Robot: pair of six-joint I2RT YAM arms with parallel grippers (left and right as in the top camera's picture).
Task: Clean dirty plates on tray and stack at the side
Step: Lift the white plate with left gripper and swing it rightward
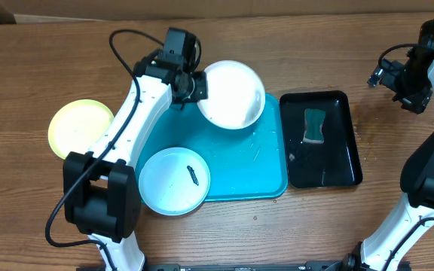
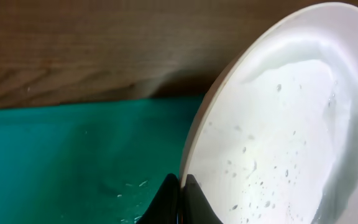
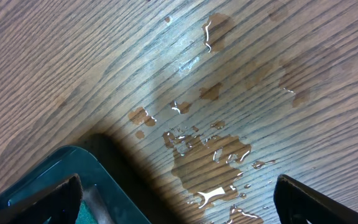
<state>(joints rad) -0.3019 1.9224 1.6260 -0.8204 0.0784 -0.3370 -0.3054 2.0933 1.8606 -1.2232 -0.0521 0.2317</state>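
Observation:
My left gripper [image 1: 195,84] is shut on the rim of the white plate [image 1: 232,94], holding it tilted over the far edge of the turquoise tray [image 1: 266,177]. In the left wrist view the wet, droplet-covered white plate [image 2: 278,143] stands on edge, pinched between the gripper [image 2: 180,202] fingers above the tray [image 2: 73,162]. A pale blue plate [image 1: 174,181] with a dark smear lies on the tray's near left corner. The yellow-green plate [image 1: 80,128] rests on the table left of the tray. My right gripper [image 1: 411,84] is open at the far right, holding nothing.
A glossy black tray [image 1: 341,162] holding a green sponge [image 1: 314,126] sits right of the turquoise tray. In the right wrist view, water puddles [image 3: 210,162] lie on the wood between the open gripper [image 3: 179,205] fingers, beside the black tray's corner [image 3: 73,171].

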